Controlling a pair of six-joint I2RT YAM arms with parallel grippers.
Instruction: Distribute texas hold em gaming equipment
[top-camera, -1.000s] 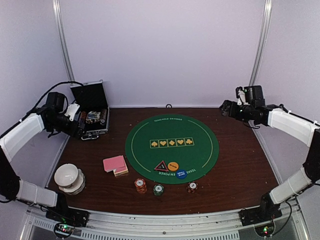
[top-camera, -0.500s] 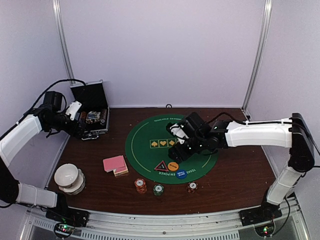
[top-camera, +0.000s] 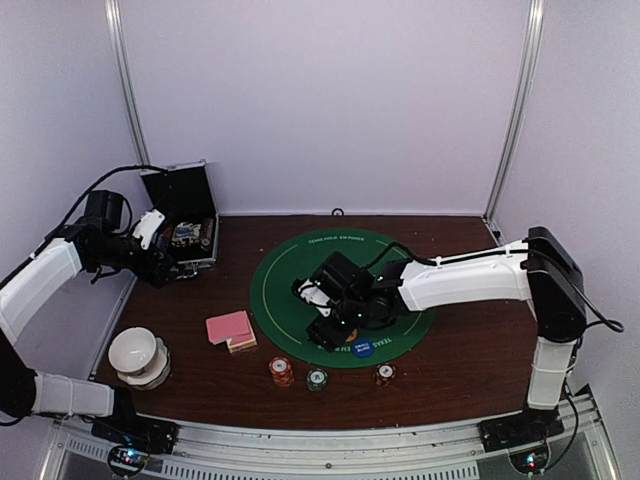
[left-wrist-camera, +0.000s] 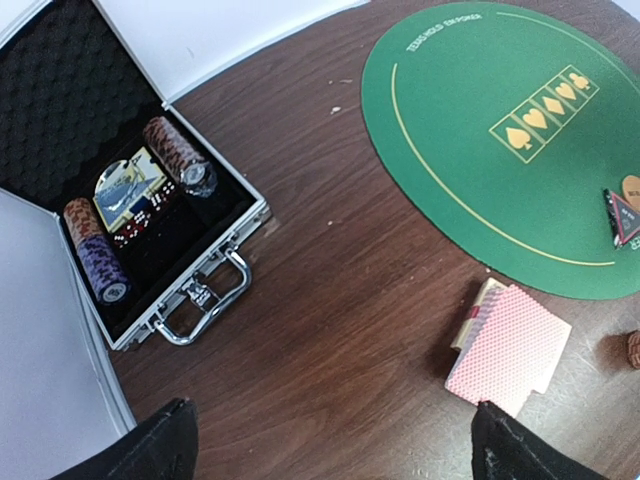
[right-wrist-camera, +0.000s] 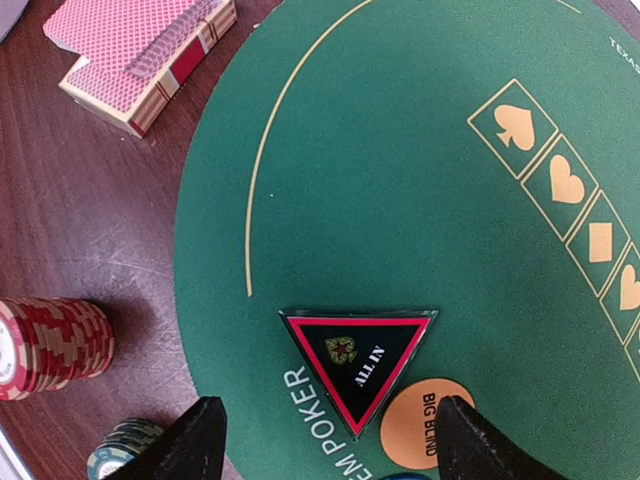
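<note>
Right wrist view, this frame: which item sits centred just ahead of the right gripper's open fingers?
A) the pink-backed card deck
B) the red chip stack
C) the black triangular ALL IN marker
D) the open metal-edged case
C: the black triangular ALL IN marker lies on the green mat, centred between the spread fingers of the right gripper, which touch nothing.

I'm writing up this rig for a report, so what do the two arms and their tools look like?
The left arm and right arm have smooth white shells with black joints and wrists. A thin black cable loops off the left one; another trails the right. The left tool and right tool each end in two dark matte fingers. No markings are legible.
</note>
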